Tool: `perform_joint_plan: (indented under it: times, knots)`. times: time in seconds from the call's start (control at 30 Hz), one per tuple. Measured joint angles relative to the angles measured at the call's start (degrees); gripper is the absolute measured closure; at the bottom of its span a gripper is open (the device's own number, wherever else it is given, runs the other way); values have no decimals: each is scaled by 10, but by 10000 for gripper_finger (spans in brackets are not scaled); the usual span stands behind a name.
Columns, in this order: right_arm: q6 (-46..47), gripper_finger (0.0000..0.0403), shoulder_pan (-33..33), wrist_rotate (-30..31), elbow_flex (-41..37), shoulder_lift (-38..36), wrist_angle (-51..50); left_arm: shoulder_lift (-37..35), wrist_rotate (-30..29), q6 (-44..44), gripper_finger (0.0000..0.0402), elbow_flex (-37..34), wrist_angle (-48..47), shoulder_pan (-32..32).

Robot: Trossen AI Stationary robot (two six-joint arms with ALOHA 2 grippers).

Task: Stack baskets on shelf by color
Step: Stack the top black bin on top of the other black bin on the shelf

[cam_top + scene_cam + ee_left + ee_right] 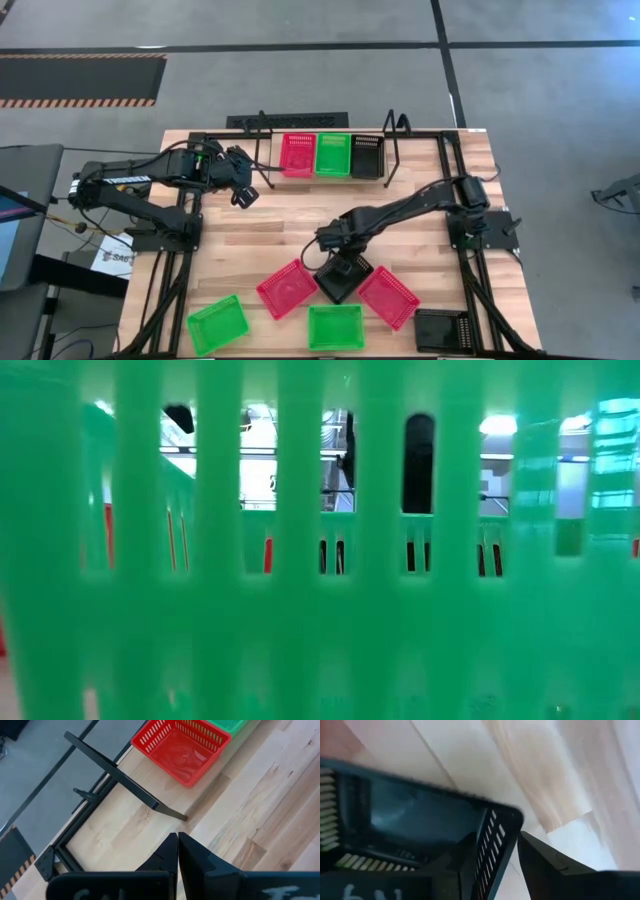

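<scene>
Green mesh fills the low view — the wall of a green basket (320,610) stands right against that camera and hides nearly all behind it. From above, going left to right: the left pincer (243,192) hangs over the table (270,225) with its fingers pressed together on nothing, just left of the shelf (330,178); ahead of it in its wrist view a black wire upright (120,780) crosses the wood, with a red basket (180,747) beyond. On the shelf, to the right of that pincer, sit a red basket (297,155), a green basket (333,155) and a black basket (366,156) side by side. The right pincer (343,265) is down at a black basket (343,280) near the table's front — its fingers spread and straddling one slotted wall (492,845), one inside and one outside. Left of this pincer lie a green basket (217,324) and a red basket (288,289); in front of it a green basket (335,327); to its right a red basket (388,296) and, farther off, a black basket (440,329).
</scene>
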Motion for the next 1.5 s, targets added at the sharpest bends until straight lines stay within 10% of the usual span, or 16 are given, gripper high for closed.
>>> perform_joint_plan:
  times: [0.23, 0.5, 0.63, 1.07, 1.5]
  knots:
    - [0, 254, 14, -27, 0, 36, -7, 0, 2, -1, 401, 0, 0, 0]
    - [-23, 387, -2, -25, 8, 16, -77, 0, 8, -2, 401, 0, 1, 0]
    - [-36, 392, -20, 22, 37, 3, -127, 0, 8, -2, 401, 0, 2, 0]
    - [-251, 399, -180, 194, 327, -94, -302, 0, 7, 26, 401, 0, 2, 0]
    - [-677, 400, -463, -15, 415, -75, -303, 0, -17, 18, 401, 0, 3, 0]
